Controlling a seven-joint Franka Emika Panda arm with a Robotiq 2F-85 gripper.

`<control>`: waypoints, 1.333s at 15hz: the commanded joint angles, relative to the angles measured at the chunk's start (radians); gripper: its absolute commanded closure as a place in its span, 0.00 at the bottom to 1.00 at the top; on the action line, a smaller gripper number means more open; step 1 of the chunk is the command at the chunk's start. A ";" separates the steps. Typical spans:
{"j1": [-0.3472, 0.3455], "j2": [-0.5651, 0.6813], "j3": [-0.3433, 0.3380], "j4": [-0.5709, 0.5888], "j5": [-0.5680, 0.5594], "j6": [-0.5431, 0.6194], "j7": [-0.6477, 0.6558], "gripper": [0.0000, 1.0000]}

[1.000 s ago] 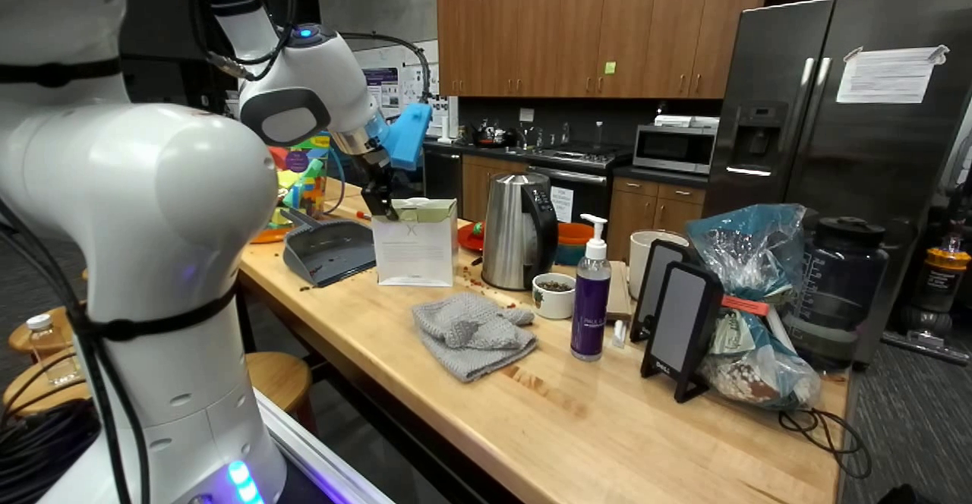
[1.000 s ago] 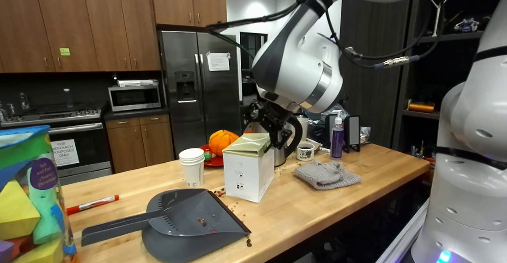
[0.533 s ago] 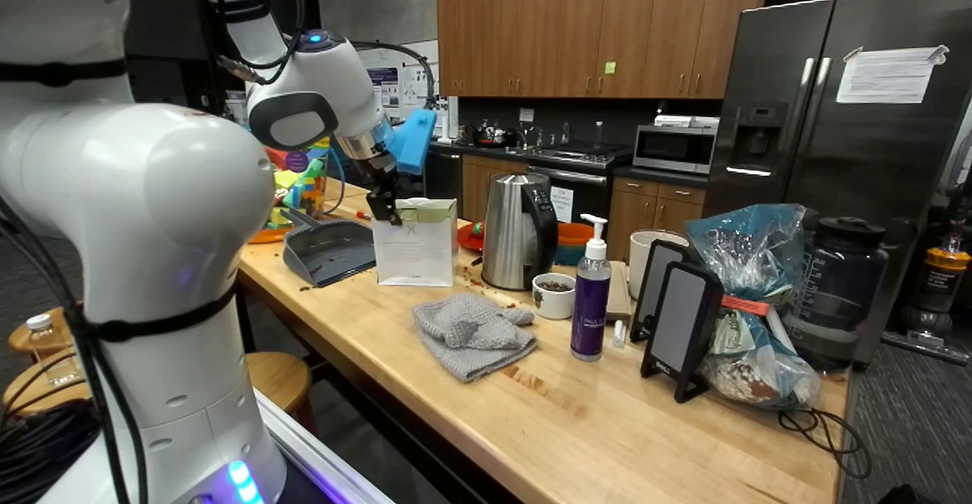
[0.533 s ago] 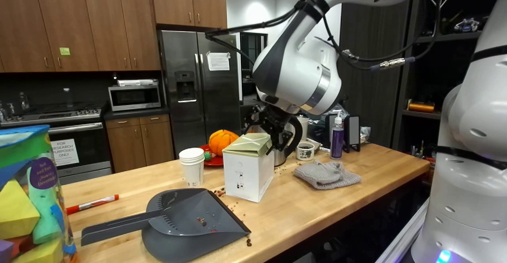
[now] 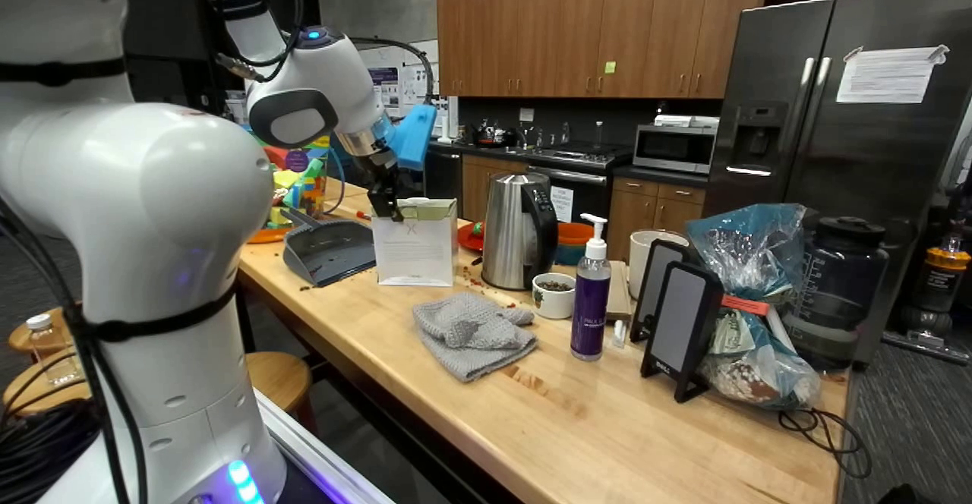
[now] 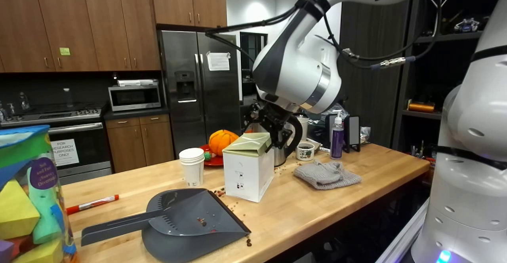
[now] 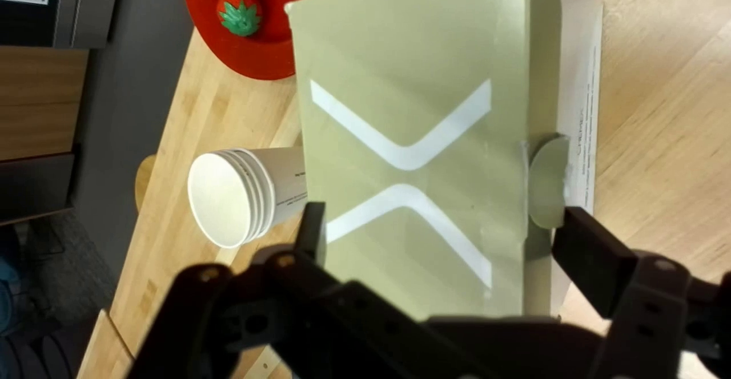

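One pincer with two fingers, one green-topped box, one dustpan, one electric kettle, one towel, one red marker, one red plate, one pumpkin, one purple bottle, one microwave, two speakers, and one stack of at least three cups.

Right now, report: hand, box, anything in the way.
Hand straddling the top of the box, firm grip unconfirmed. Box upright on the counter. Possible snags: kettle, paper cups and dustpan close by.
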 commanded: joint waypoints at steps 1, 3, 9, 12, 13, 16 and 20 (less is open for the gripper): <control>-0.005 -0.046 0.010 -0.015 -0.013 0.007 0.000 0.00; -0.002 -0.055 0.011 -0.012 -0.011 0.015 0.000 0.00; 0.003 -0.076 0.016 -0.013 -0.010 0.018 0.000 0.00; 0.005 -0.081 0.017 -0.012 -0.011 0.019 0.000 0.00; 0.006 -0.081 0.016 -0.011 -0.012 0.018 0.000 0.00; 0.004 -0.078 0.017 -0.007 -0.015 0.014 0.000 0.00; 0.007 -0.084 0.013 -0.009 -0.014 0.010 0.000 0.00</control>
